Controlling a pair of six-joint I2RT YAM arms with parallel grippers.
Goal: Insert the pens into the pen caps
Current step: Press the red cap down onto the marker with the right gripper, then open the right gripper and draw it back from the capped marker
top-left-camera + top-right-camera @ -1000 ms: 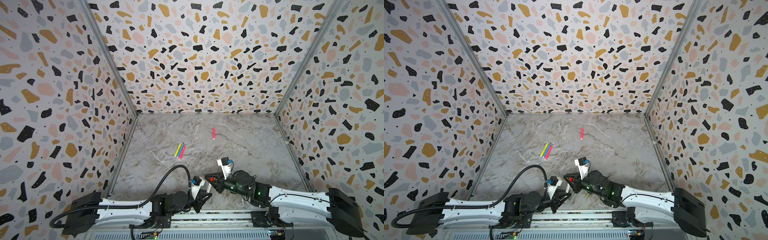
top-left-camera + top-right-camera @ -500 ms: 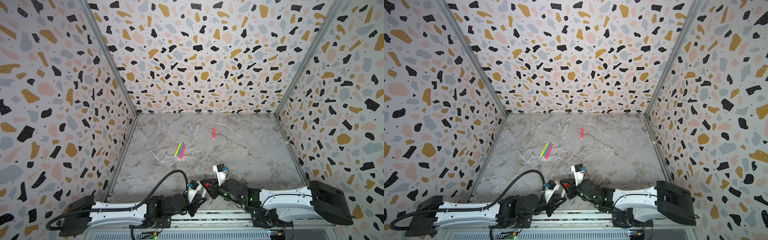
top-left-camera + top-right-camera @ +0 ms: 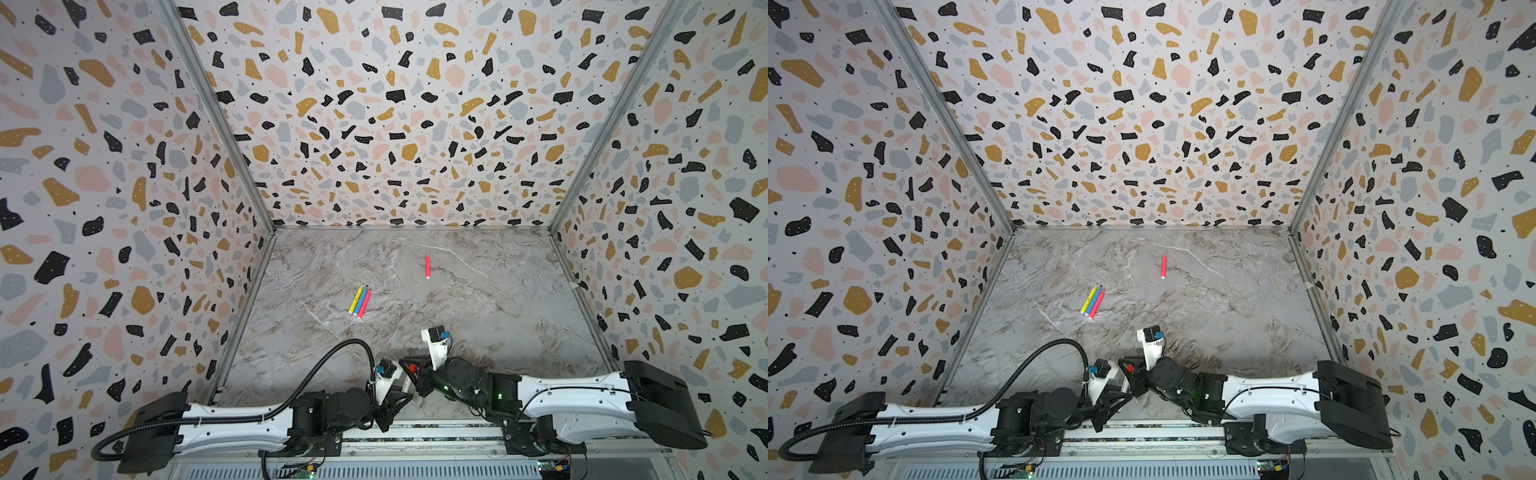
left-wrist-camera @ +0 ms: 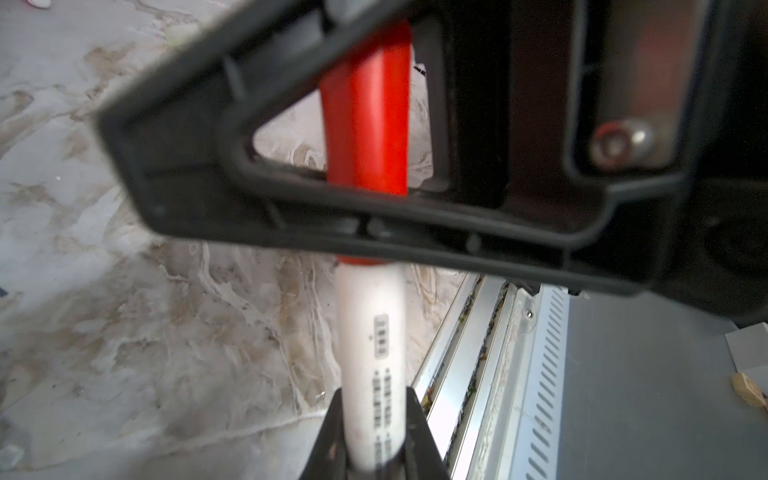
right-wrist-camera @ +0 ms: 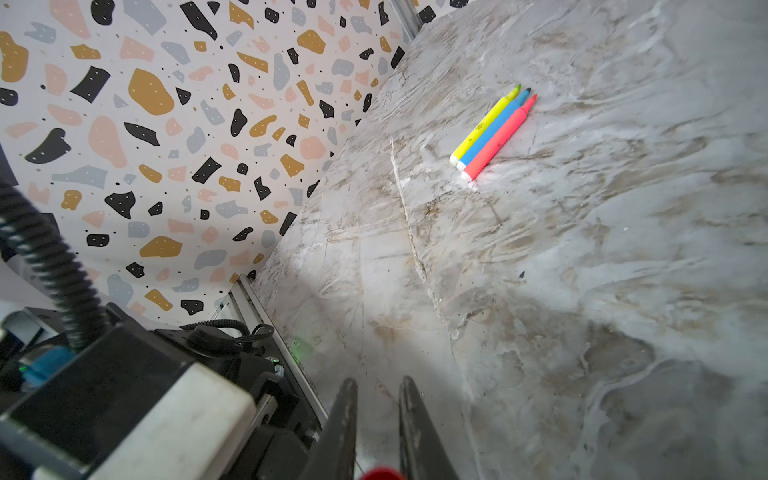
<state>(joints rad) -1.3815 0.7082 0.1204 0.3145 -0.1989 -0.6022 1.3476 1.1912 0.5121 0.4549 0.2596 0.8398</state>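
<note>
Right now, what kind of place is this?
Probably a robot test enclosure, not a home: terrazzo-print wall panels box in a marble-look tabletop, and two arms sit on a metal rail.

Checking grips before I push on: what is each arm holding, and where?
The left gripper holds the white pen by its barrel; the right gripper grips the red cap at the pen's far end.

Print is showing in the left wrist view, where the white-bodied pen [image 4: 357,316] is carrying dark markings on its barrel: a small boxed mark [image 4: 381,336] and, further along the barrel, two rows of tiny characters [image 4: 382,407]. Blur is keeping all of it from being read.
</note>
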